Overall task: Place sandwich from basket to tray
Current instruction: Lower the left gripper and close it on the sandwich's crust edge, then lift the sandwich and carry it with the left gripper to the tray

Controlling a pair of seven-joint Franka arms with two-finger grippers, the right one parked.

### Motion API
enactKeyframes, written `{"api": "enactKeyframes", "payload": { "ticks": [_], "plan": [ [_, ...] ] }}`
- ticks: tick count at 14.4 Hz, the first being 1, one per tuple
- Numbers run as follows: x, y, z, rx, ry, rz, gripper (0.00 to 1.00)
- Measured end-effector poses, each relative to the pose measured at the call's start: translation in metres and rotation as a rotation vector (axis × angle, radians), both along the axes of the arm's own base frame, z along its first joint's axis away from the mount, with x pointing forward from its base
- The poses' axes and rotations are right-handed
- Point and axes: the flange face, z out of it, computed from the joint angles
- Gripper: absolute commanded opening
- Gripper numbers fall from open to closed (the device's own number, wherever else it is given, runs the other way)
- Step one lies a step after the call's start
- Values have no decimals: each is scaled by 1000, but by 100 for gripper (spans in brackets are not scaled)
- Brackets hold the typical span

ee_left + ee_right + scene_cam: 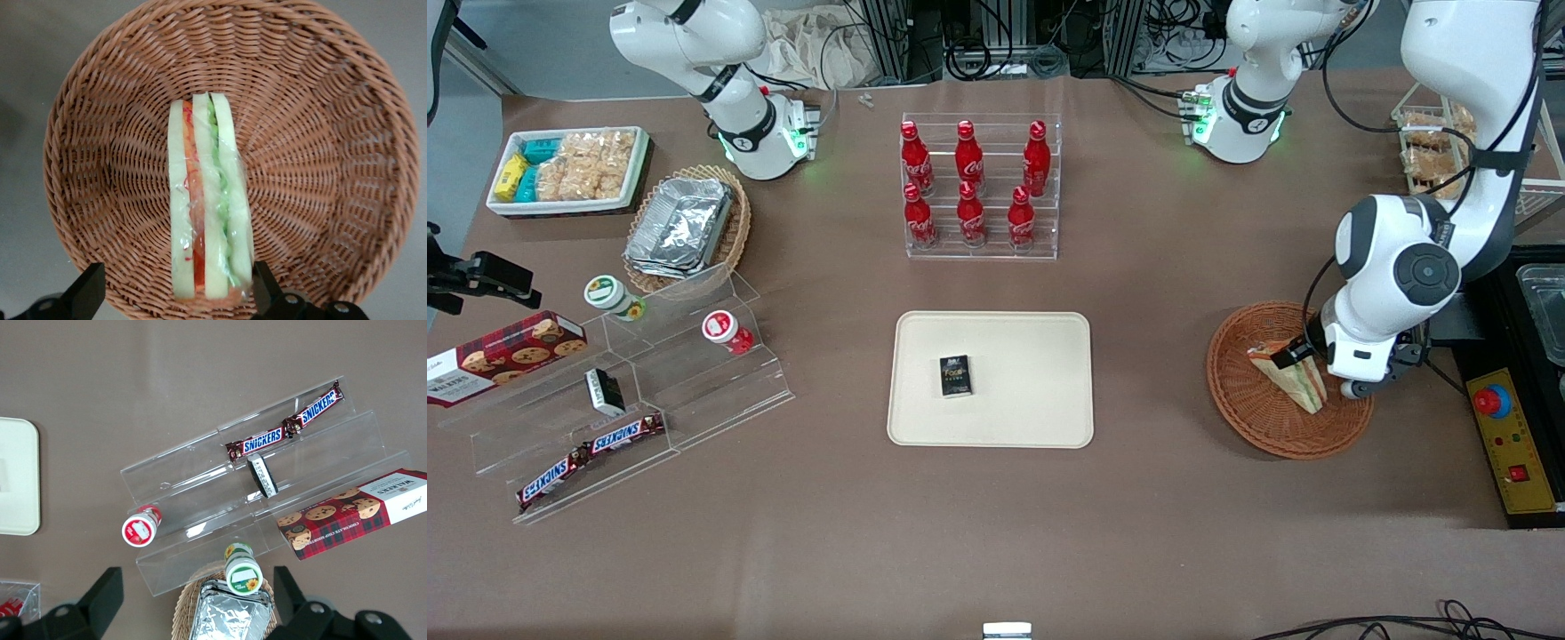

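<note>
Right now the basket [1267, 418] — round, reddish-brown wicker — holds the sandwich [210, 200], a clear-wrapped wedge standing on edge with orange-red and green filling between white slices. The tray [1040, 418], well apart from the basket toward the parked arm's end of the table [996, 533], carries only a small black box [955, 375]; its lettering is too small to read. Farther from the front camera than the tray, a clear rack [981, 249] holds six red Coca-Cola bottles [967, 182]. Toward the parked arm's end, relative to the tray, a clear stepped stand [694, 409] bears two Snickers bars [591, 457], and a Walkers cookie box [503, 356] lies on its top step.

The hand [179, 293] hangs low over the basket, spread wide — one finger [87, 290] stands clear of the sandwich, the other finger [263, 283] just beside its wrapped edge, the sandwich's near end between them, not gripped.
</note>
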Motion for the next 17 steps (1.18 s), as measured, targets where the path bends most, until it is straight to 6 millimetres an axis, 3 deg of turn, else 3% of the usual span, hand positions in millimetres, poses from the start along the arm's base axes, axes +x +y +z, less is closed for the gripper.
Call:
{"api": "enactKeyframes", "payload": {
  "ticks": [6, 10, 12, 15, 17],
  "plan": [
    [-1, 14, -26, -13, 6, 27, 98],
    [0, 12, -34, -21, -4, 49, 56],
    [2, 9, -36, -24, -14, 71, 44],
    [4, 2, -35, -27, -24, 93, 19],
    [5, 0, -33, -26, -31, 106, 12]
  ]
}}
